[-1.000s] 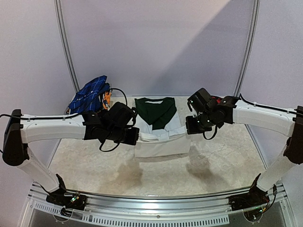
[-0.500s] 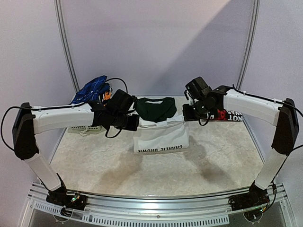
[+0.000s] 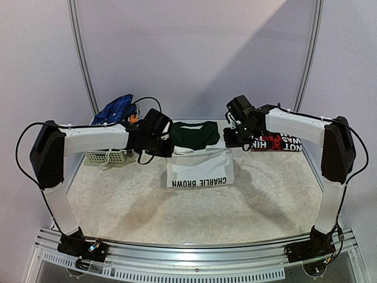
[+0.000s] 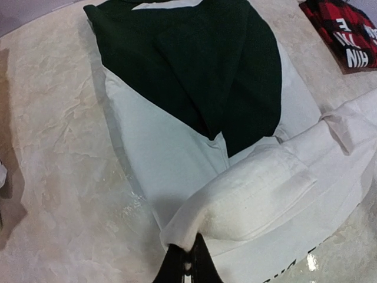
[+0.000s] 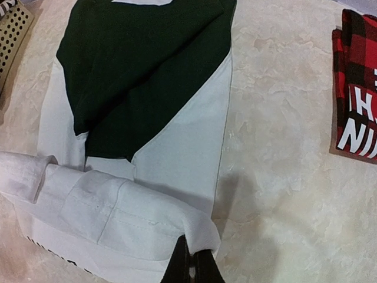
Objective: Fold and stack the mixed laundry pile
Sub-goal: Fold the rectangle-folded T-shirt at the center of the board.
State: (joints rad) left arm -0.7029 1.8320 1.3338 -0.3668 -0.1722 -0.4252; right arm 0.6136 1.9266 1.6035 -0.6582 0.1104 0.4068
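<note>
The white T-shirt [image 3: 199,170] with dark green parts [image 3: 191,135] lies flat mid-table, collar toward the back. Its bottom hem is lifted and carried back over the body, so the black lettering on the underside faces the camera. My left gripper [image 3: 166,150] is shut on the hem's left corner [image 4: 189,259]. My right gripper [image 3: 227,139] is shut on the hem's right corner [image 5: 194,263]. The folded red-and-black plaid shirt [image 3: 277,142] with white lettering lies to the right, also seen in the wrist views [image 4: 344,32] [image 5: 356,88]. The blue checked cloth [image 3: 115,108] sits at the back left.
A small white lattice basket [image 3: 106,156] stands at the back left under the blue cloth, its corner showing in the right wrist view [image 5: 12,26]. Straight metal posts rise at the back corners of the table. Bare marbled tabletop [image 3: 194,212] lies in front of the T-shirt.
Both arms have moved toward the back of the table, carrying the T-shirt's hem up and over its body. The lettering has turned into view and the plaid shirt is uncovered.
</note>
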